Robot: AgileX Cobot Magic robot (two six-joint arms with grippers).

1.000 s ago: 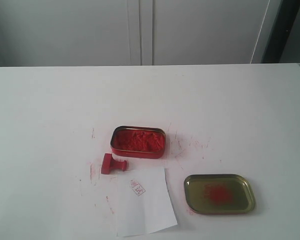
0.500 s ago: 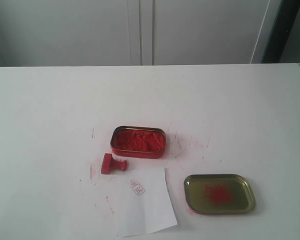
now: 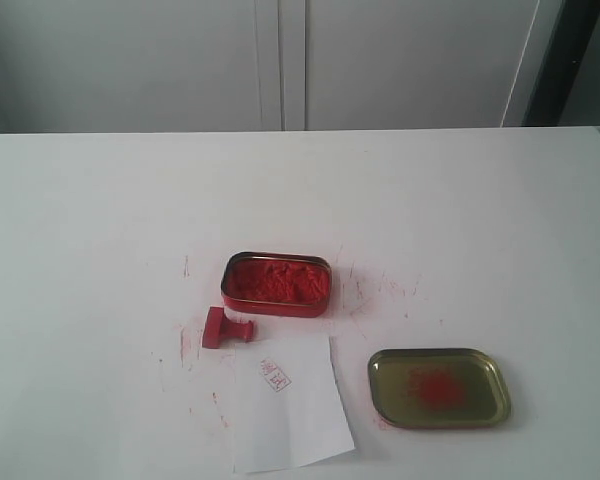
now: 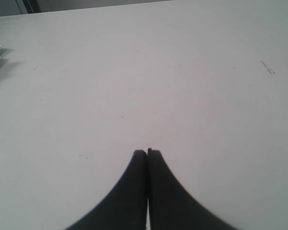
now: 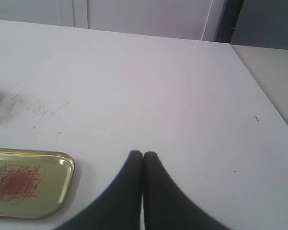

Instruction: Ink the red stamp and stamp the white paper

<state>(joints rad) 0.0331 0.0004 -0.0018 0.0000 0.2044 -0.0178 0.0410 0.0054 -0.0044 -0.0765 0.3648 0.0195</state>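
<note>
The red stamp (image 3: 225,328) lies on its side on the white table, just in front of the left end of the open red ink tin (image 3: 277,283). The white paper (image 3: 288,402) lies flat near the front edge, carrying a small red square imprint (image 3: 275,376). Neither arm shows in the exterior view. In the left wrist view my left gripper (image 4: 147,152) is shut and empty over bare tabletop. In the right wrist view my right gripper (image 5: 143,154) is shut and empty, with the gold lid beside it.
The shallow gold-olive tin lid (image 3: 439,387) with a red smudge sits right of the paper; its corner (image 5: 62,165) shows in the right wrist view. Faint red scratches mark the table around the tin. White cabinet doors stand behind the table.
</note>
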